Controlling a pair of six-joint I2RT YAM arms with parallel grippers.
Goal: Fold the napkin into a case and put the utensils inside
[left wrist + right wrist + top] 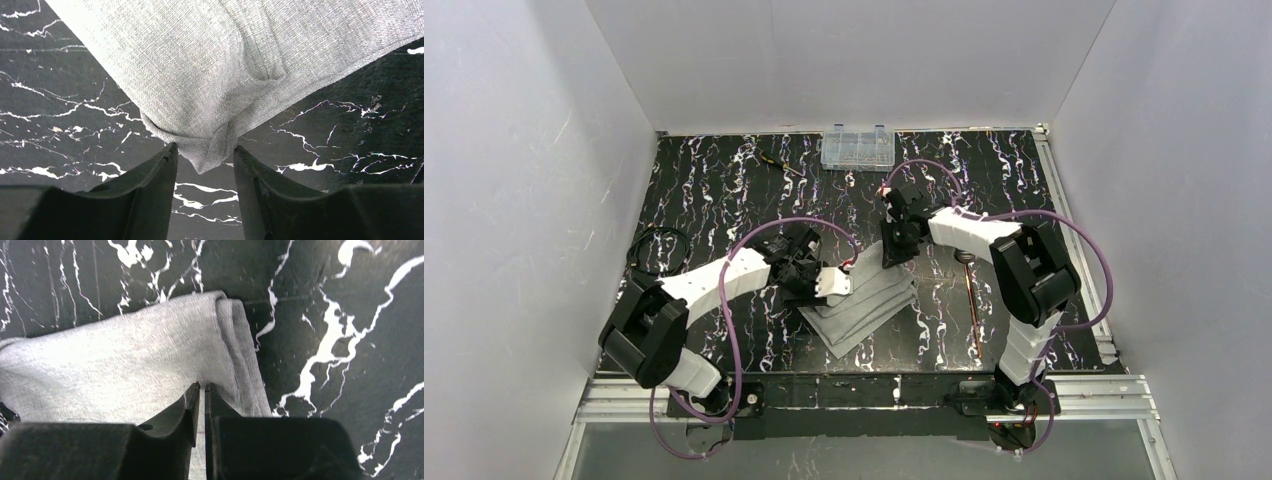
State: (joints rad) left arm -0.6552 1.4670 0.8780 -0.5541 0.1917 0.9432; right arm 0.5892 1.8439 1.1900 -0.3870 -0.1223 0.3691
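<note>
The light-grey napkin (869, 305) lies in the middle of the table, folded into a layered, slanted bundle. My left gripper (836, 283) is at its left corner. In the left wrist view the bunched corner of the napkin (210, 65) fills the gap between the partly closed fingers (202, 150), which squeeze it. My right gripper (892, 255) is at the bundle's far end. In the right wrist view its jaws (202, 385) are almost together, pinching a layer of the napkin (125, 365) beside a rolled edge. The thin copper utensils (972, 300) lie right of the napkin, with the dark spoon head (964, 257) at the far end.
A clear plastic compartment box (857, 148) stands at the back edge. A small screwdriver (776, 162) lies to its left. A black cable loop (659, 247) lies at the left edge. White walls surround the black marbled table (724, 200).
</note>
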